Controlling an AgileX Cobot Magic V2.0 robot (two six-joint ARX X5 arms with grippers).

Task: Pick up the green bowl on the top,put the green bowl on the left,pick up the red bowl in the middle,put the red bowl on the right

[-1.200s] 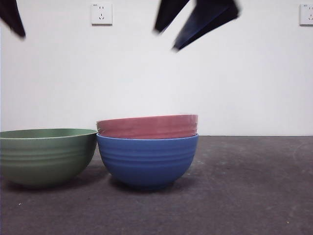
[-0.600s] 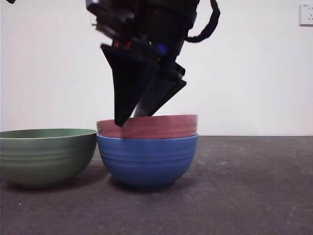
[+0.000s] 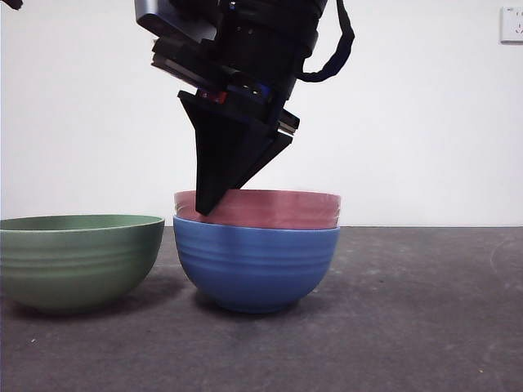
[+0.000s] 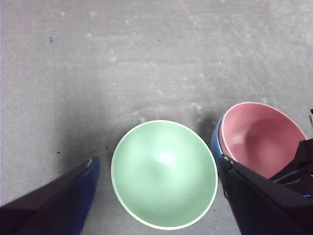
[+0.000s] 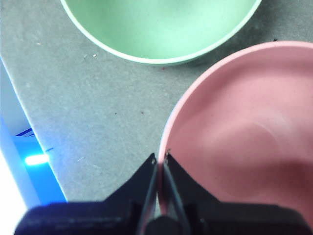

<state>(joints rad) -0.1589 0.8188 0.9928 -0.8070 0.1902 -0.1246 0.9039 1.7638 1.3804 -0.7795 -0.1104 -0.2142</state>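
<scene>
The green bowl stands upright on the table at the left. Beside it the red bowl sits nested inside a blue bowl. My right gripper reaches down from above and is shut on the red bowl's left rim; the right wrist view shows its two jaws pinching the thin rim of the red bowl, one inside and one outside. My left gripper hangs open high over the green bowl, holding nothing.
The dark table stretches to the right of the blue bowl. A white wall with a socket stands behind. The green bowl and the blue bowl stand a small gap apart.
My right gripper came down from the top of the picture onto the red bowl's left rim and shut on it. The red and blue bowls shifted slightly right.
</scene>
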